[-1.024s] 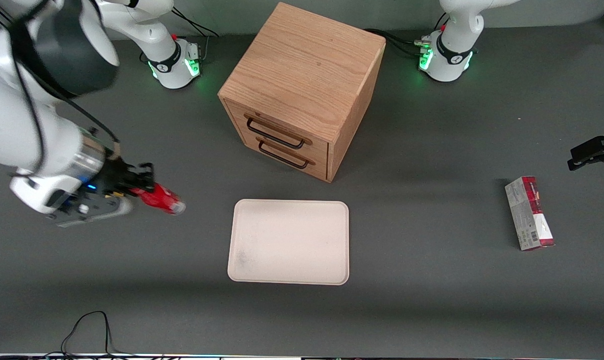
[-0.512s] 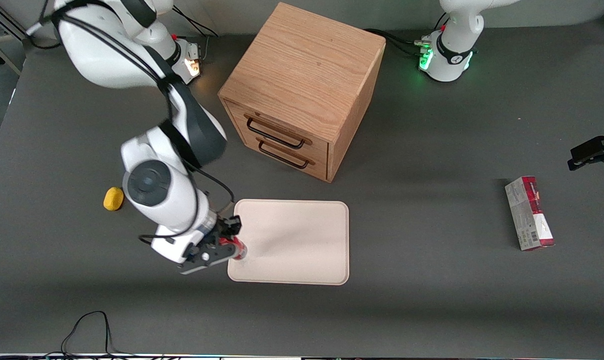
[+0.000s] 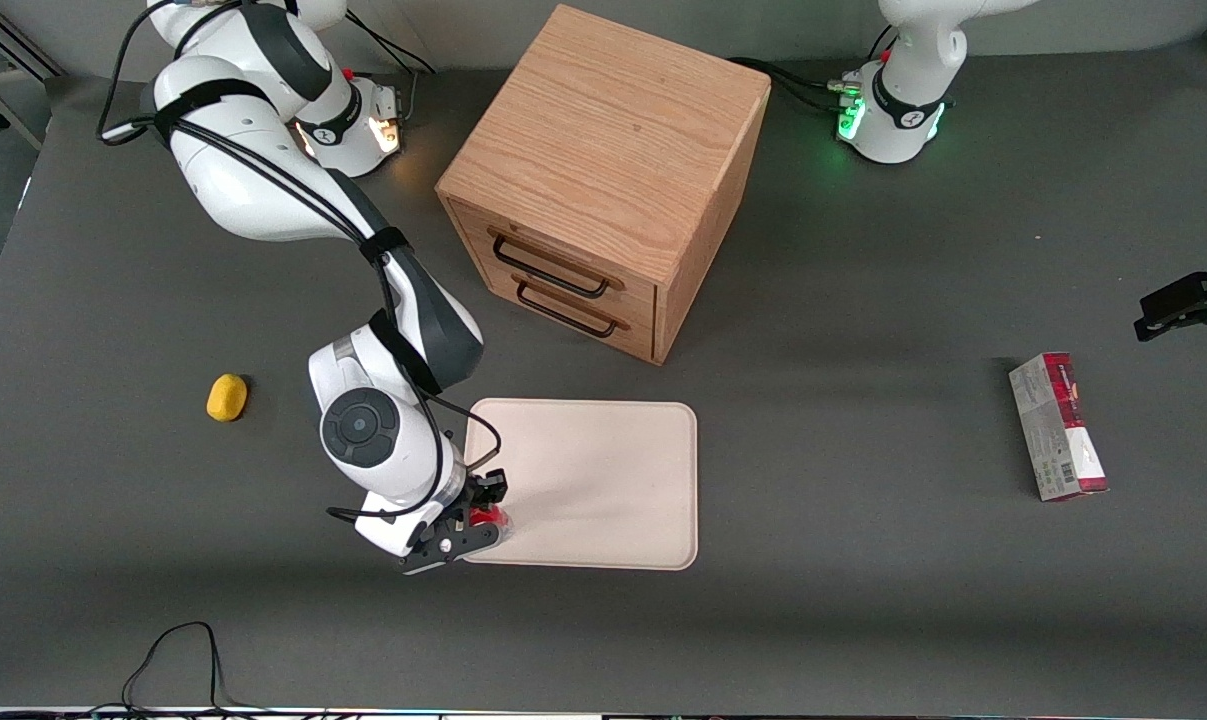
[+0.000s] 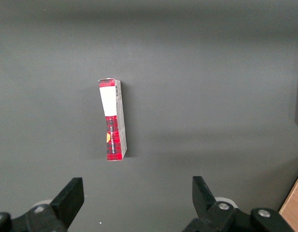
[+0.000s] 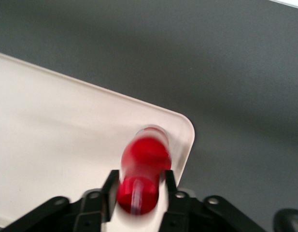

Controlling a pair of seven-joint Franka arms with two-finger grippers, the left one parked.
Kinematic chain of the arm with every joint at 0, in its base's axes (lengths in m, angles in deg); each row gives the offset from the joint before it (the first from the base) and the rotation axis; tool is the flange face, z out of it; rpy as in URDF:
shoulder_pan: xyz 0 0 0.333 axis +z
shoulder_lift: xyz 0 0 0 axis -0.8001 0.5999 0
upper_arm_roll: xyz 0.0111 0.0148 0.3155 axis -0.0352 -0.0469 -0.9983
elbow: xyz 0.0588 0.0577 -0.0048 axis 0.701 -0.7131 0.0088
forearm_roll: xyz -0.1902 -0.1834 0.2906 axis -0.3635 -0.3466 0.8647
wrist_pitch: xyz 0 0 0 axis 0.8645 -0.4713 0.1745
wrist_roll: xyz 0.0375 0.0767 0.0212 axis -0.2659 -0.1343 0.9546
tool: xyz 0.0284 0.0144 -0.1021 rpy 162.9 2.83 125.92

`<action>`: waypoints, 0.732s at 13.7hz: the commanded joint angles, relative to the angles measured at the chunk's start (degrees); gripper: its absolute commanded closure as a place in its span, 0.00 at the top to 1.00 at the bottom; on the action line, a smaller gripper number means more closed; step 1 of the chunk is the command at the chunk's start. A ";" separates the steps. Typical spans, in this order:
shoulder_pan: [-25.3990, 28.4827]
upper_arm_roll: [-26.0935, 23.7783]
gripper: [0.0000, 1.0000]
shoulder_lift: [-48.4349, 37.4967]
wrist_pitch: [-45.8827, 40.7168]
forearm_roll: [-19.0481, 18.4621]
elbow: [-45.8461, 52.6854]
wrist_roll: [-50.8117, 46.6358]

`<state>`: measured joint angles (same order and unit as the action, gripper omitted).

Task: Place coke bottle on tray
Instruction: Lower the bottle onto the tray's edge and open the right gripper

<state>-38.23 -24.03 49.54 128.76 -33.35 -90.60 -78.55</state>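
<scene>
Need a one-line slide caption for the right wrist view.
Gripper is releasing the coke bottle over a corner of the tray.

From the front I see only a sliver of the coke bottle; the end effector and wrist cover the rest, plus the tray corner; in the wrist view the bottle is smeared, lettering unreadable; whether its base touches the tray I cannot tell.
</scene>
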 commanded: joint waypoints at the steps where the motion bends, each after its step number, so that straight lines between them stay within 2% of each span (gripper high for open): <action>1: -0.31 -0.43 1.00 -1.92 1.20 -1.09 -1.41 -3.68; 3: -0.66 -0.43 1.00 -4.02 0.41 -0.83 -1.58 -3.86; 5: -1.19 0.00 1.00 -9.80 -4.23 2.67 -4.72 -4.03; 6: -2.76 1.49 1.00 -15.31 -4.51 6.43 -10.14 -3.25; 8: -2.86 8.06 1.00 -27.87 -3.47 14.25 -24.10 -1.06; 9: -2.86 10.53 1.00 -33.59 -3.46 16.73 -30.61 0.17; 10: -2.86 12.64 1.00 -39.65 -3.46 17.19 -37.46 0.88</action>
<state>-40.78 -15.29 25.23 123.33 -19.42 -108.43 -79.41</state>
